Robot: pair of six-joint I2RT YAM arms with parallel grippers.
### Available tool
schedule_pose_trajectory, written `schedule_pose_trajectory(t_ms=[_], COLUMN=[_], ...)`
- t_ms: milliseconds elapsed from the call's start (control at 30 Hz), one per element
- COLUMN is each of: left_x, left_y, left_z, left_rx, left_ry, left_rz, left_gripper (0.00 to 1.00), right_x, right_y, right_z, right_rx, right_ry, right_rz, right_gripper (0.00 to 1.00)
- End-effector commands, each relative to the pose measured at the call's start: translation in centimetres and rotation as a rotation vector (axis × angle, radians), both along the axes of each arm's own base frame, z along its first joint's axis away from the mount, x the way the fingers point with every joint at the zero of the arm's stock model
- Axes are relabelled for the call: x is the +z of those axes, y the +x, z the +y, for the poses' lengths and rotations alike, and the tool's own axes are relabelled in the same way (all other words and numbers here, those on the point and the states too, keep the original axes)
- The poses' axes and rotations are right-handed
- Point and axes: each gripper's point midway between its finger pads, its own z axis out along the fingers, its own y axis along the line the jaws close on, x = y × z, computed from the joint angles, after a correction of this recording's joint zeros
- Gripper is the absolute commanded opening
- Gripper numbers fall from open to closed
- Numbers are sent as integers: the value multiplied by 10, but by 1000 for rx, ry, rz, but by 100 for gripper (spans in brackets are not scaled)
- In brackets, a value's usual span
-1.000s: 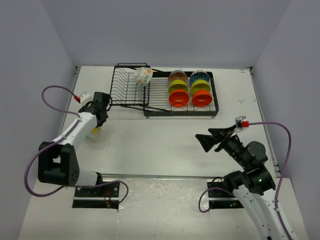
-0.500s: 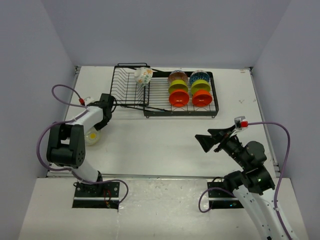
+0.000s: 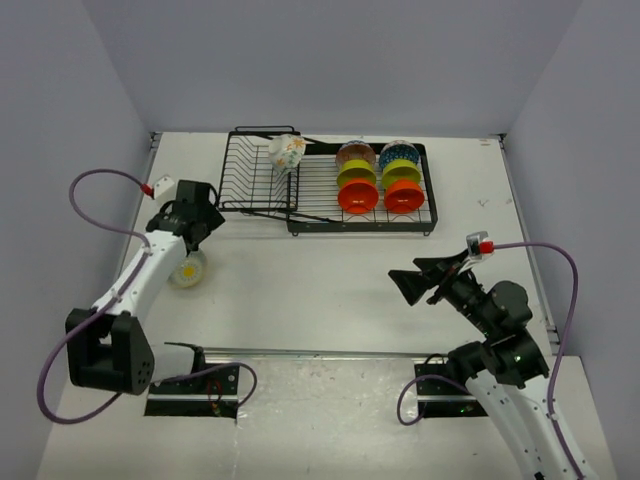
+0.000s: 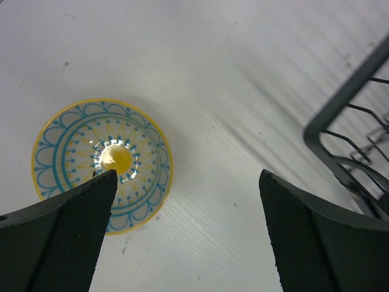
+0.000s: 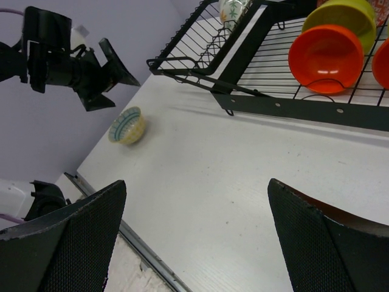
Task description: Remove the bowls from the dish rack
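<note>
A small yellow bowl with blue patterning (image 3: 186, 269) stands upright on the table left of the dish rack (image 3: 360, 228). My left gripper (image 3: 203, 220) hangs open just above and beyond it, touching nothing; the left wrist view has the bowl (image 4: 102, 164) beside the left finger (image 4: 73, 231). Orange (image 3: 357, 198), yellow-green (image 3: 356, 177) and further bowls stand on edge in two rows in the rack's flat tray. A white floral bowl (image 3: 286, 151) leans in the deep basket. My right gripper (image 3: 407, 284) is open over the bare table at the right.
The rack's corner (image 4: 340, 115) lies close to the right of my left gripper. Grey walls close in the table on three sides. A metal rail (image 3: 320, 352) runs along the near edge. Purple cables loop off both arms.
My left gripper has opened and let go of the yellow bowl, which now rests on the table. It has risen almost straight up. The right arm has stayed still.
</note>
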Motion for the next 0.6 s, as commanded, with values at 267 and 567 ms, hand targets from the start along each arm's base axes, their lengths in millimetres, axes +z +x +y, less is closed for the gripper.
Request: schedule_pose_trajectory(t_ms=[267,567], left_x=[184,169], left_y=[-58,-89], left_z=[-68,-32], left_rx=[-593,-492], left_ry=[-108,45], left_rz=[-566,-577], left_gripper=[100,100], right_x=[37,51], right_y=[13,159], right_z=[48,101], right_rx=[231,186], right_ry=[176,177], right_rz=[16,200], right_gripper=[99,99])
